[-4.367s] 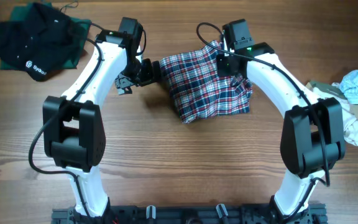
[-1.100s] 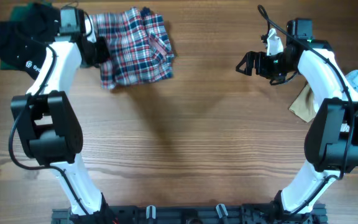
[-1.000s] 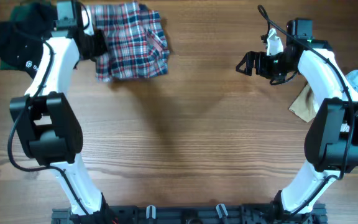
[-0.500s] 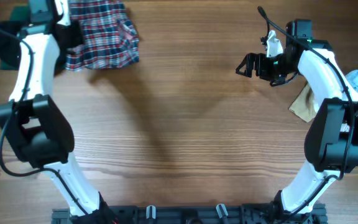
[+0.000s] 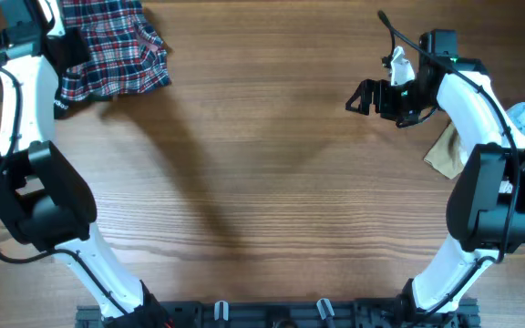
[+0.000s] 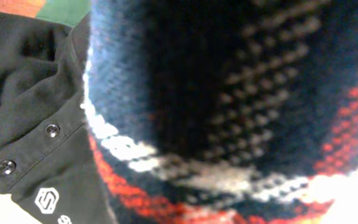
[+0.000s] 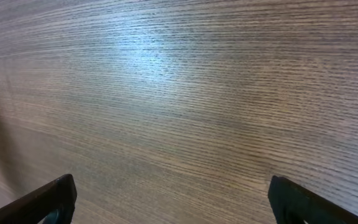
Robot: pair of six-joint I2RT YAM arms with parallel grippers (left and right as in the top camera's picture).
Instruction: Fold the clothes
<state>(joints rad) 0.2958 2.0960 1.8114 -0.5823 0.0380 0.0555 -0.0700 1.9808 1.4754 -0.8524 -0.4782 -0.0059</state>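
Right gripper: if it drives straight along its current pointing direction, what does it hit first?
Probably bare table: the right gripper is open, and its wrist view shows only wood ahead. Depth is unclear; the plaid cloth sits far across the table.

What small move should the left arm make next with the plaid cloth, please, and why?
Probably lower and release. The left hand holds the bunched red, navy and white plaid cloth close beside the black buttoned shirt, which looks like the place to set it down.
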